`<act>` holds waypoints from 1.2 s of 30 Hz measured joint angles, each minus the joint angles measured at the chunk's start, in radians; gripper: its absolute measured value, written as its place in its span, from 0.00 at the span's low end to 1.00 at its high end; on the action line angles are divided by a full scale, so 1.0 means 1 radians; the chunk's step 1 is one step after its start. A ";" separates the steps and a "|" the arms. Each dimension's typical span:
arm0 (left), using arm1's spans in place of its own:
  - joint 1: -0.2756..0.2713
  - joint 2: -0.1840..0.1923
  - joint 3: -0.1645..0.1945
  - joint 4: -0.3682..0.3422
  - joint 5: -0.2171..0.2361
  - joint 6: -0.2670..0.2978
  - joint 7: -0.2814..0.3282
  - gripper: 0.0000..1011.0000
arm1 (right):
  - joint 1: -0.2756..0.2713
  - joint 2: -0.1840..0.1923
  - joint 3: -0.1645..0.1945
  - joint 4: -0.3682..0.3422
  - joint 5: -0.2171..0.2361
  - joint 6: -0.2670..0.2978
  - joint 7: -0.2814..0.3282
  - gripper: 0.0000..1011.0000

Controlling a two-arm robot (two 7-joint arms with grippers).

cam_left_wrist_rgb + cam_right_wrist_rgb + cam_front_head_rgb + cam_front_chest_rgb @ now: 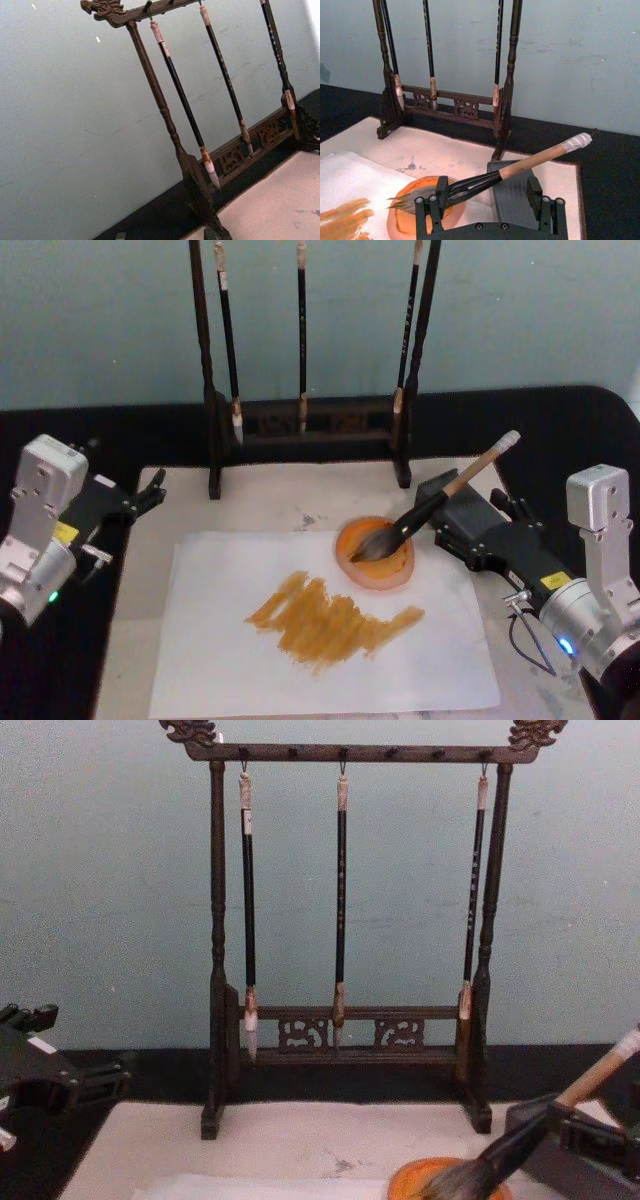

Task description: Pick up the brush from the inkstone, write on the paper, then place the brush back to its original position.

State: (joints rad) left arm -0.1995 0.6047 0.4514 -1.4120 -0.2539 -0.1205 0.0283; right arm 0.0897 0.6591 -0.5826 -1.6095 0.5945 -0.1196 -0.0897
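The paper (320,640) lies nearest, already painted with orange strokes. Behind it, the brush (430,505) is laid with its bristles in the inkstone (375,552) and its handle on a grey rest (512,192). The right gripper (450,525) is spread wide beside the handle, holding nothing. The left gripper (150,490) is parked well apart; its opening cannot be told. The stand (345,930) with 3 thin brushes is farthest.

Black table (560,430) bearing beige mat (300,495).

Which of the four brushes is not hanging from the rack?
The thick tan-handled brush: it leans with bristles in the orange inkstone, while three thin dark brushes hang.
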 joint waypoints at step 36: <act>0.000 0.000 0.000 0.000 0.000 0.000 0.000 1.00 | 0.000 0.000 0.000 0.000 0.000 0.000 0.000 0.99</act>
State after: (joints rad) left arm -0.1995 0.6047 0.4514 -1.4120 -0.2539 -0.1205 0.0283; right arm 0.0897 0.6591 -0.5825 -1.6095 0.5944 -0.1194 -0.0897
